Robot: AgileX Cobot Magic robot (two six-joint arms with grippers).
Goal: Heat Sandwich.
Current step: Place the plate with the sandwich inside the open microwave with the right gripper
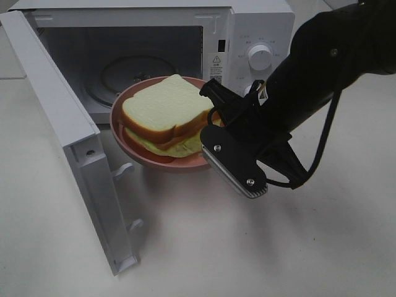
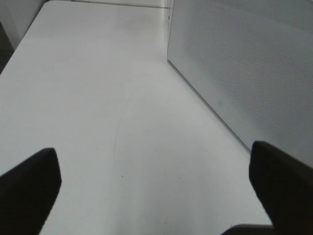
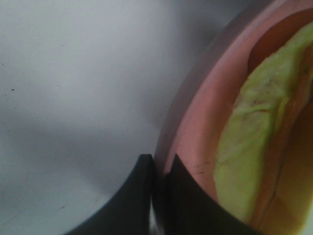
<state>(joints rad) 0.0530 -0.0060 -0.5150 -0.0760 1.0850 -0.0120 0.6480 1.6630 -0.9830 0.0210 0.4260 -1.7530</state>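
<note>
My right fingers [image 3: 137, 196] clamp the round pink plate [image 1: 116, 124] at three o'clock, holding the white-bread sandwich [image 1: 164, 108] seemingly just short of the open white microwave [image 1: 260, 28]; my left fingers [image 2: 29, 186] gape empty.

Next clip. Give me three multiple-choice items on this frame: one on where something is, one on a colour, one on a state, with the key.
1. Where is the sandwich?
A. on the microwave's turntable
B. on the bare table
C. on a plate in front of the open microwave

2. What colour is the plate?
A. pink
B. blue
C. white

3. How is the right end effector?
A. open above the bread
B. shut on the plate's rim
C. out of view

Key:
1 C, the plate hangs before the opening, not yet inside.
2 A, its rim shows pink in both views.
3 B, the jaws pinch the rim in the right wrist view.
</note>
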